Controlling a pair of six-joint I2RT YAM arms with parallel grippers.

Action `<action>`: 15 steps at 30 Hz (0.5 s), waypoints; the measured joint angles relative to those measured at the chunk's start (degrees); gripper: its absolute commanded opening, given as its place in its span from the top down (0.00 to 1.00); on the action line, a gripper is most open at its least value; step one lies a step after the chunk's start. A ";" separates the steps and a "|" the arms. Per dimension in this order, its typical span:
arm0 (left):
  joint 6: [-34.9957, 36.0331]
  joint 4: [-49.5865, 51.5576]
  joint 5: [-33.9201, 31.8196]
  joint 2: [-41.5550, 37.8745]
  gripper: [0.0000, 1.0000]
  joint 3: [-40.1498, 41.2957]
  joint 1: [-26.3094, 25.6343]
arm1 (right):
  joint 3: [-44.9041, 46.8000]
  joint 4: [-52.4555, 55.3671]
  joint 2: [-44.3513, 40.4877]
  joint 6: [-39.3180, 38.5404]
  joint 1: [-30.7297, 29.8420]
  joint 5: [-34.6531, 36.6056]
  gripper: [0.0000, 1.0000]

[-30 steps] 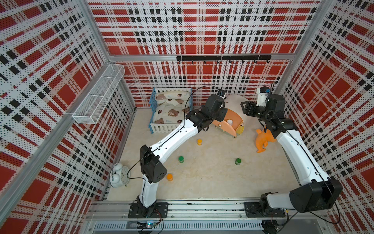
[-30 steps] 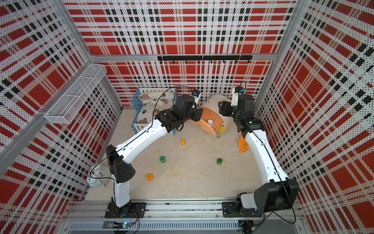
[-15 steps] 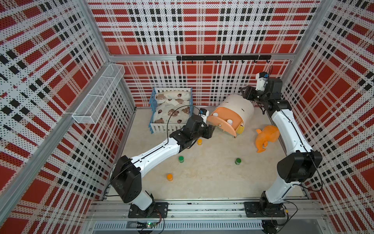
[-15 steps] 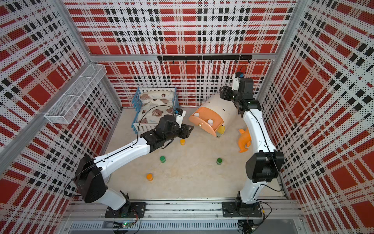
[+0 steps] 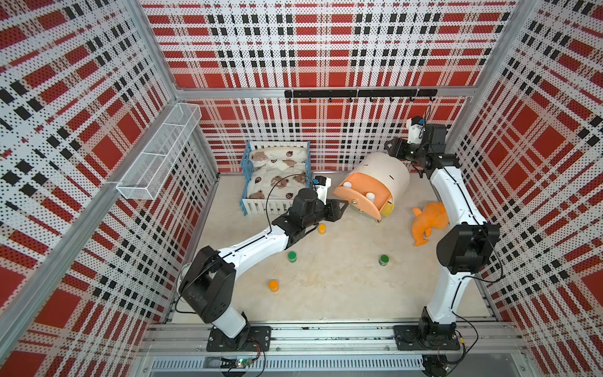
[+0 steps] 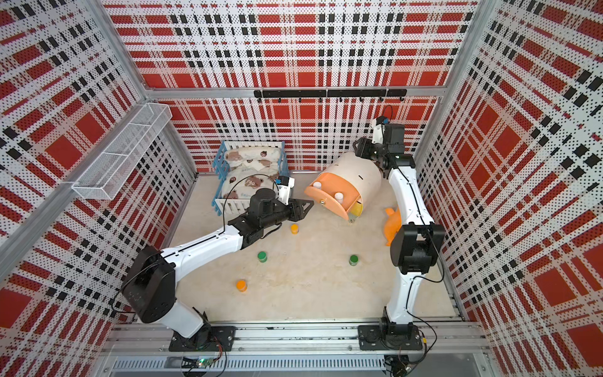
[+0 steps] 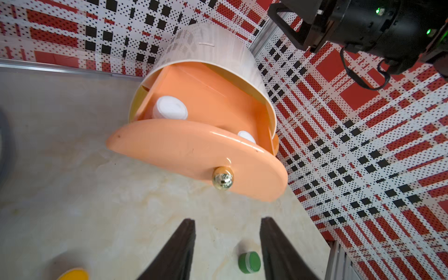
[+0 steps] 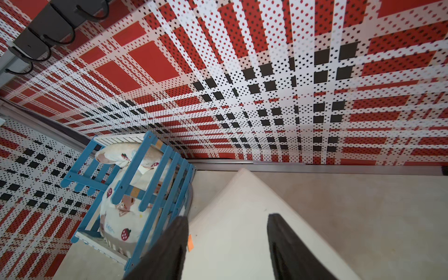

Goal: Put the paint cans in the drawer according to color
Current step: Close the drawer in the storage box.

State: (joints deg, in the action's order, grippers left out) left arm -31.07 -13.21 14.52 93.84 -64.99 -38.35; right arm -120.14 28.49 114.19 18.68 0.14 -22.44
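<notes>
Two white cans (image 7: 169, 111) lie in the open drawer (image 7: 194, 150). Orange cans (image 5: 322, 228) and green cans (image 5: 292, 257) stand mid-table (image 5: 342, 293).

Left gripper (image 7: 227, 220): released, empty, lined up on the knob (image 7: 222, 177). Right gripper (image 8: 228, 217): spread over the cabinet (image 8: 242, 242), contact indeterminate.

Judged step: drawer handling. The next move calls for a square nip on the knob with the cabinet steadied.

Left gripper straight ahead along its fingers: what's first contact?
Probably the orange drawer front, near its gold knob. The left gripper points at it with nothing between; height unclear.
</notes>
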 measured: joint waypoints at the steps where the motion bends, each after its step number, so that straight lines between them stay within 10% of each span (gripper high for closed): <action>1: -0.33 -0.74 0.39 1.33 0.54 -0.22 -0.04 | -0.39 0.17 0.48 -0.13 0.02 -0.22 0.41; 15: -3.21 -3.91 3.06 10.49 0.58 -5.55 -1.57 | -2.19 1.79 3.02 -2.34 0.68 -1.01 0.41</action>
State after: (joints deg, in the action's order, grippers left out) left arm -34.28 -17.12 17.58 104.33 -70.54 -39.92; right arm -122.32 30.28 117.21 16.34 0.82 -23.44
